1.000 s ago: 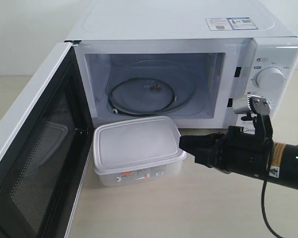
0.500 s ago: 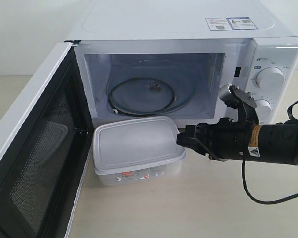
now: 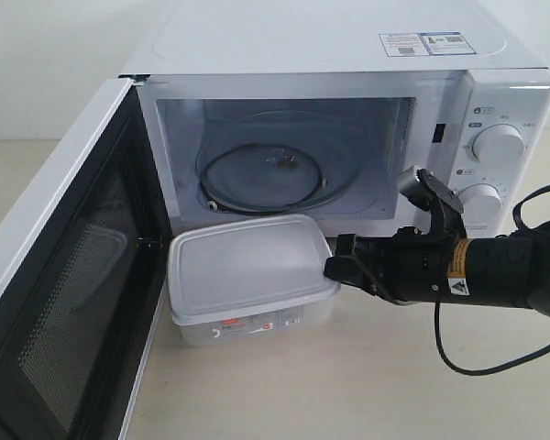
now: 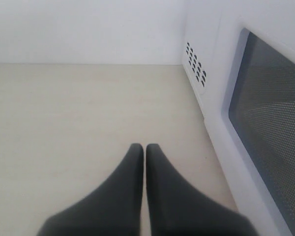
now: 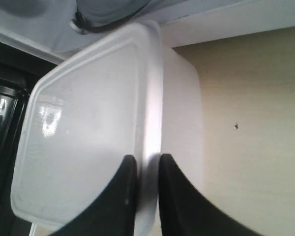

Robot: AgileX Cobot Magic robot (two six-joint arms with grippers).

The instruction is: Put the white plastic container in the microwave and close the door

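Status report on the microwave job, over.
Left hand shut, empty, outside the door. Right hand shut on the white plastic container, at its lid rim. Container in front of the open microwave, not inside. Cavity holds only the glass turntable.

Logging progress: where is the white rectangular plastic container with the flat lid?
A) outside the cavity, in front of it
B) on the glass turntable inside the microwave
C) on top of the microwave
A: the white rectangular plastic container is outside the large white microwave's cavity, in front of it, its rim pinched by the right gripper.
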